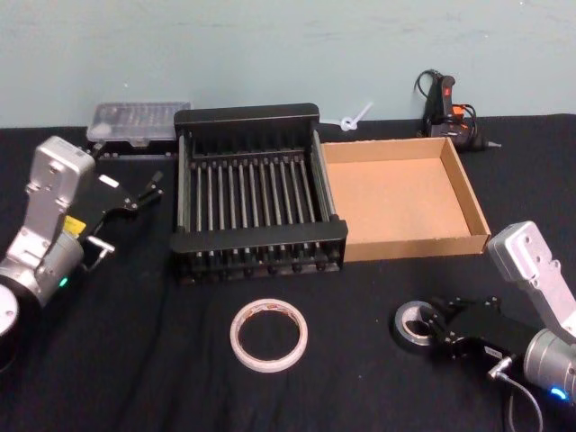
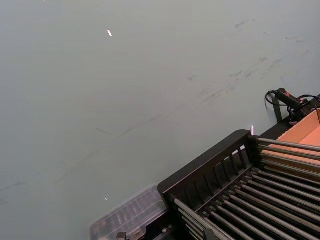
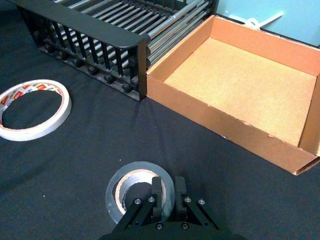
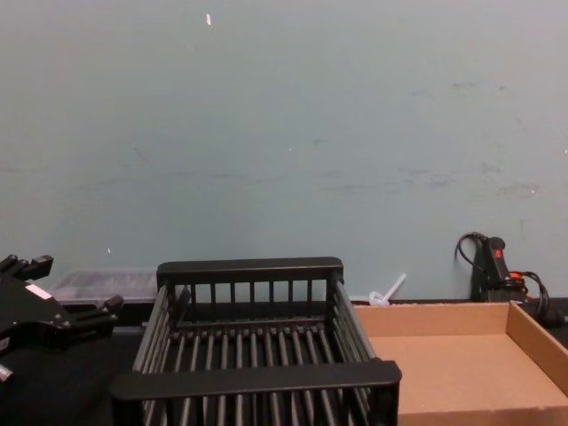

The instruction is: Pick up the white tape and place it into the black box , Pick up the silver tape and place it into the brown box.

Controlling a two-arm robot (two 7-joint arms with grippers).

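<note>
Silver tape [image 3: 141, 192] sits gripped at its near rim by the right hand [image 3: 167, 192]; left hand [image 1: 144, 192] hangs released beside the black box [image 1: 258, 241].

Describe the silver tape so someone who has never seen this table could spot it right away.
Start at the shallow tan cardboard tray beside the black slatted crate. On the black cloth in front of the tray lies a small thick grey-silver tape roll, at the right gripper. Unlike the wide thin white tape ring, it is smaller and thicker.
</note>
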